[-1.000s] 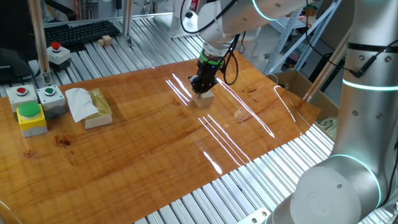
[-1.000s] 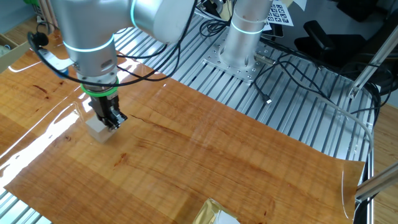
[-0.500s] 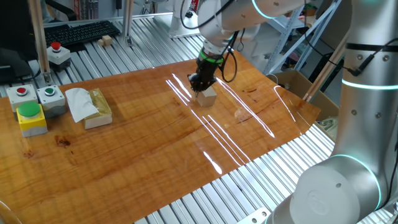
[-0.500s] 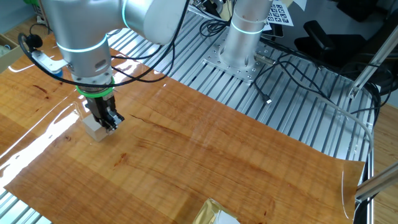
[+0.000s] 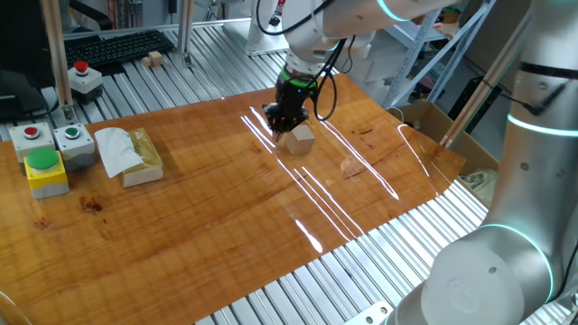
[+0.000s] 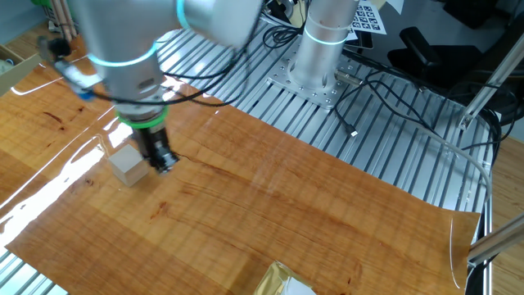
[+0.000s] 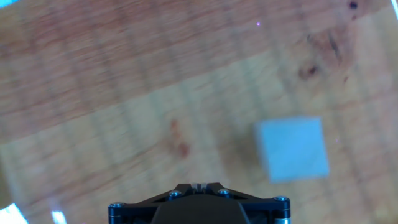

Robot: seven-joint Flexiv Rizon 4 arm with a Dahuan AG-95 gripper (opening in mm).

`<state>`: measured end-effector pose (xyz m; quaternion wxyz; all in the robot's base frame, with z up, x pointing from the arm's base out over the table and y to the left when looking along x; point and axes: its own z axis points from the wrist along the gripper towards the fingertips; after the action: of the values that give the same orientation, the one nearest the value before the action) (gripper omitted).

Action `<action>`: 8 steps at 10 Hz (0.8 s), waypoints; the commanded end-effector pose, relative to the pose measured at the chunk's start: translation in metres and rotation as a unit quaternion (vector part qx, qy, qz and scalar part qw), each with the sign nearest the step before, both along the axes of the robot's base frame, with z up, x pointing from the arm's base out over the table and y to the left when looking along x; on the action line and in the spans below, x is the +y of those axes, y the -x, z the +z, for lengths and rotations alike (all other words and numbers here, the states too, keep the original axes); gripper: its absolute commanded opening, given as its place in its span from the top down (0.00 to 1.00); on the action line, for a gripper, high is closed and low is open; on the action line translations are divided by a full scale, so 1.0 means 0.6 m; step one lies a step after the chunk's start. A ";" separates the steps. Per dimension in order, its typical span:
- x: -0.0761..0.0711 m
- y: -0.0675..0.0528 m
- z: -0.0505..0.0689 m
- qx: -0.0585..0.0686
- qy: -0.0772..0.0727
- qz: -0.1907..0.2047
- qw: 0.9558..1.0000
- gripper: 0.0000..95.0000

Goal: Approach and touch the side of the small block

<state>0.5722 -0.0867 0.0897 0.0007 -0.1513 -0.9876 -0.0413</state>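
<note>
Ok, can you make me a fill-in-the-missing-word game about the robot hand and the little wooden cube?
1. The small block sits on the shiny ____ table.
2. The gripper is ____ the small block, not above it.
3. In the hand view, the small block looks pale ____ instead of tan.
4. The yellow box has a big ____ button on top.

Missing words: wooden; beside; blue; green

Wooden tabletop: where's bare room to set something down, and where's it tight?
Free: the wide stretch of tabletop between the tissue-topped block and the small block, plus everything toward the near edge. Tight: beside the small block, where the gripper hangs, and the left end by the button boxes.
</note>
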 end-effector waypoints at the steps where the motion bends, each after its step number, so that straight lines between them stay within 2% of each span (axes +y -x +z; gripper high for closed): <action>1: 0.028 0.022 0.025 -0.003 0.006 0.073 0.997 1.00; 3: 0.027 0.042 0.035 -0.003 0.004 0.123 0.992 1.00; 6: 0.024 0.065 0.034 -0.005 0.006 0.137 0.991 1.00; 8: 0.024 0.071 0.044 -0.004 0.006 0.141 0.990 1.00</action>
<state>0.5293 -0.0729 0.1157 0.0004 -0.0116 -0.9993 -0.0342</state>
